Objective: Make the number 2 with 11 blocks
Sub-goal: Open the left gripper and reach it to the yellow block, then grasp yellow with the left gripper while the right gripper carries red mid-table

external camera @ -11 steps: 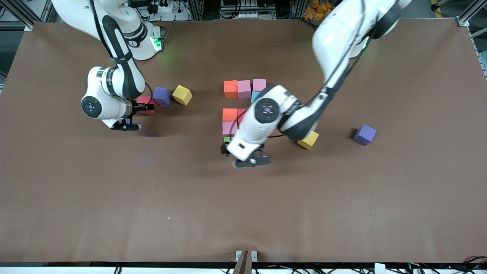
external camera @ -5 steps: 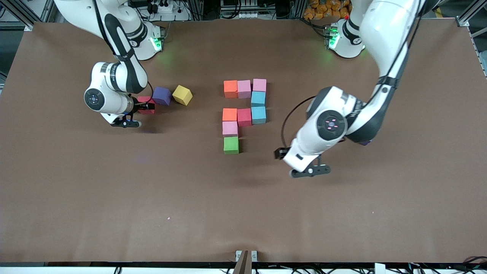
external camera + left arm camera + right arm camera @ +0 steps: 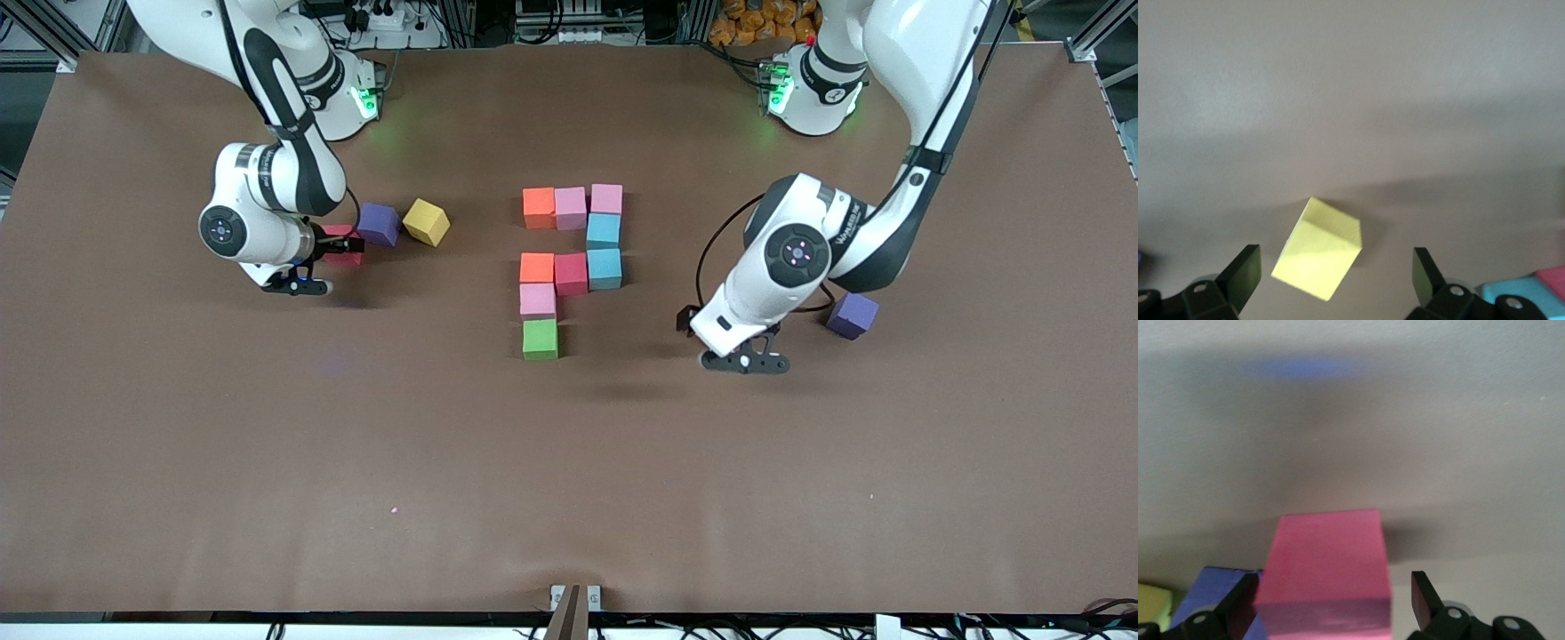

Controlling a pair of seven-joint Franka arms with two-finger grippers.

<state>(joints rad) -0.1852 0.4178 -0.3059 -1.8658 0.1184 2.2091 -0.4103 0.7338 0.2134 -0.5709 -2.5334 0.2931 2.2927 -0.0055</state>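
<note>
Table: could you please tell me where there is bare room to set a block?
Bare: the table stretch nearer the camera than the green block; the gap between the yellow block and orange blocks. Crowded: around right gripper at the red block; left gripper over another yellow block.

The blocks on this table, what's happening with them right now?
Two arms are laying out a figure 2 from coloured cubes. Nine blocks sit in the pattern mid-table, ending at the green cube. The right gripper is down with open fingers either side of a red cube beside a purple cube. The left gripper hangs open over a yellow cube, not gripping it.
</note>
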